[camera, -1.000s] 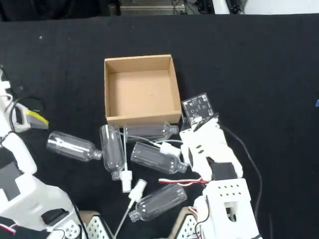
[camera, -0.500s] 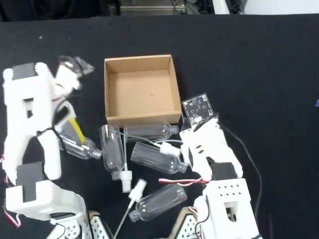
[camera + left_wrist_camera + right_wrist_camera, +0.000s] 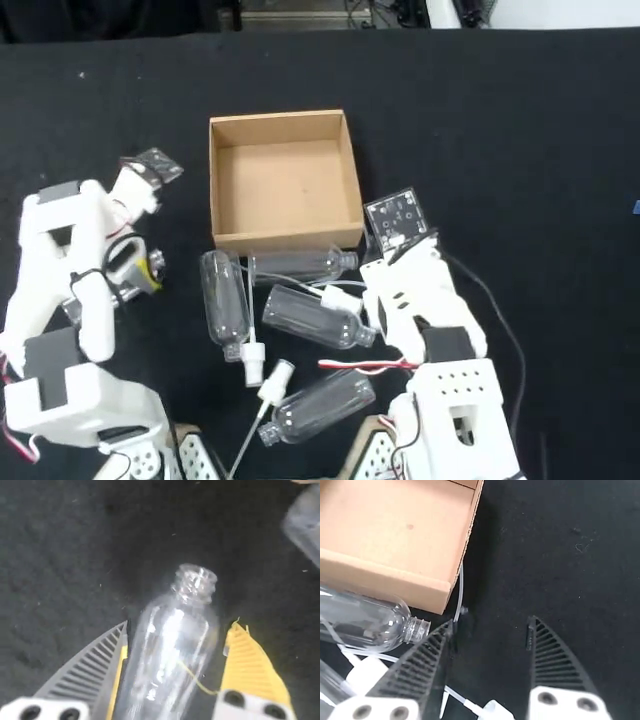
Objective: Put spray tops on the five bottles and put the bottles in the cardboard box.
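The step in hand looks like the first pickup. The left gripper (image 3: 180, 626) straddles a clear plastic bottle (image 3: 170, 645) that has a bare threaded neck and no top. Its grey and yellow jaws stand spread on either side of the body. They seem not yet to press, though the gap is too narrow to be sure. The bottle's neck points away from the gripper, past its jaw tips.

The right gripper (image 3: 491, 622) hangs open with nothing between its jaws. It is just off a near corner of the shallow brown cardboard box (image 3: 278, 117), which holds no bottles. The open neck of another clear bottle (image 3: 370, 622) and a thin dip tube (image 3: 460, 597) lie just beside one jaw. A white spray top (image 3: 340, 298) lies close by, and two more spray tops (image 3: 265, 370) lie nearer the arms' bases among the remaining bottles.

No bottle is capped, so the whole task remains. The next move calls for closing squarely on the bottle's body and holding it steady, with the neck presented to the other arm.

The black cloth-covered table (image 3: 500, 150) is matte. Beyond its far edge are dark furniture and cables (image 3: 370, 12).
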`<state>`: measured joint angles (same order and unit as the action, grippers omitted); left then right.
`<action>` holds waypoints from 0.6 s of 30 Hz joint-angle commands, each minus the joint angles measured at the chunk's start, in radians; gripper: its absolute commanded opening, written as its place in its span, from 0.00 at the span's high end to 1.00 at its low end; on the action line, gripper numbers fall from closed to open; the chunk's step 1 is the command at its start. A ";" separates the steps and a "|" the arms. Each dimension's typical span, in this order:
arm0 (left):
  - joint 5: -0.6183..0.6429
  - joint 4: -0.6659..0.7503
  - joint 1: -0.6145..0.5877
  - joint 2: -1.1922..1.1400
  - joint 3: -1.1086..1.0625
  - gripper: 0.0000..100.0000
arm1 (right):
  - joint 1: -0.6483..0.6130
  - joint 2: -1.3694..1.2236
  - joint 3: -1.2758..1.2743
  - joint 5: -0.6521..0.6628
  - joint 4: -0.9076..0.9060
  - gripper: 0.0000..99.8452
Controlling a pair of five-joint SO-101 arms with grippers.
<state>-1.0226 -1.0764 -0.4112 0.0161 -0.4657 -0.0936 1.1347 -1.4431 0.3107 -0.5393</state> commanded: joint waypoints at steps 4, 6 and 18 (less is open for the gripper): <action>-0.012 0.028 -0.122 0.043 0.018 0.68 | -0.025 0.035 0.007 -0.005 0.034 0.78; -0.014 0.028 -0.148 0.043 0.018 0.68 | -0.025 0.035 0.007 -0.005 0.034 0.78; -0.003 0.029 -0.105 0.043 0.027 0.69 | -0.025 0.036 0.010 -0.005 0.034 0.78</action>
<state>-1.0288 -1.0595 -0.5646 0.0161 -0.4687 -0.0936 1.1347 -1.4431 0.3107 -0.5347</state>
